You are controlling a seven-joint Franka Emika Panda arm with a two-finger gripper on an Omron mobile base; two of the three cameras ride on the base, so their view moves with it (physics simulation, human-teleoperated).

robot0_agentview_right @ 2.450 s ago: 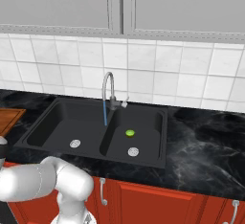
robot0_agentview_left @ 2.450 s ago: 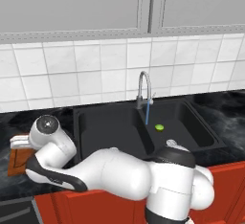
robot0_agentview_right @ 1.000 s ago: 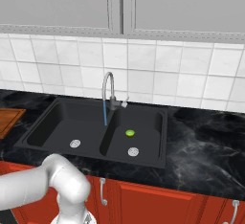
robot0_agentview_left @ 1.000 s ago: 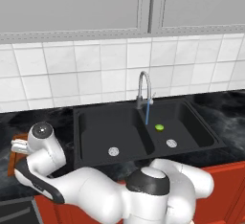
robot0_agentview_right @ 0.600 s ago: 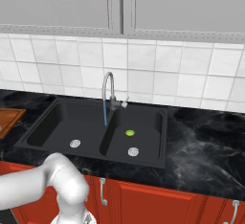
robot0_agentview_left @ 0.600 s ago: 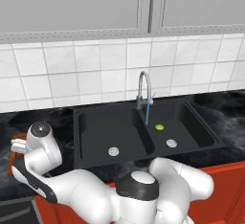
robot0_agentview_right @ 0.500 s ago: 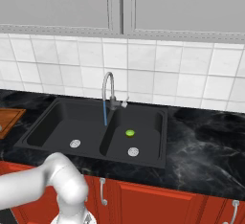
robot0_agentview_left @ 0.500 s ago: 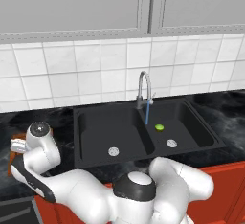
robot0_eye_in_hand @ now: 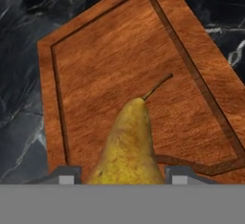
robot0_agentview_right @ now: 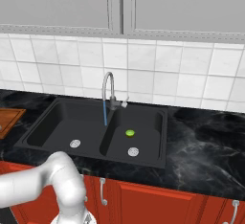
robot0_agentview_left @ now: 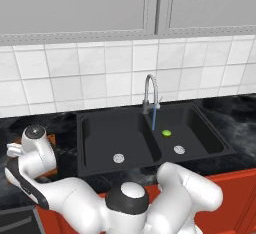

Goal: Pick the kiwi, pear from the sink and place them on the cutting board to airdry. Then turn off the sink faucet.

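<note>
- The gripper [robot0_eye_in_hand: 123,177] is clamped on the pear [robot0_eye_in_hand: 128,149]; its two finger tips [robot0_eye_in_hand: 67,176] stand on either side of the fruit's wide lower body at the bottom of the hand view.
- The pear is yellow-brown with a thin dark stem, and its narrow end points out over the cutting board [robot0_eye_in_hand: 110,70].
- Whether the pear touches the wood or hangs just above it cannot be told.
- The cutting board lies on the black marbled counter [robot0_agentview_right: 206,146], near the counter's left end, left of the sink [robot0_agentview_right: 57,122]; in the right base view only a corner of it shows at the left edge.
- The kiwi [robot0_agentview_left: 166,133], small and green, lies in the right basin of the sink, between the back wall and the round silver drain [robot0_agentview_left: 179,149].
- The sink faucet [robot0_agentview_right: 110,91] stands at the back rim of the sink, over the divider, and a thin blue stream of water [robot0_agentview_right: 105,113] falls from its spout.
</note>
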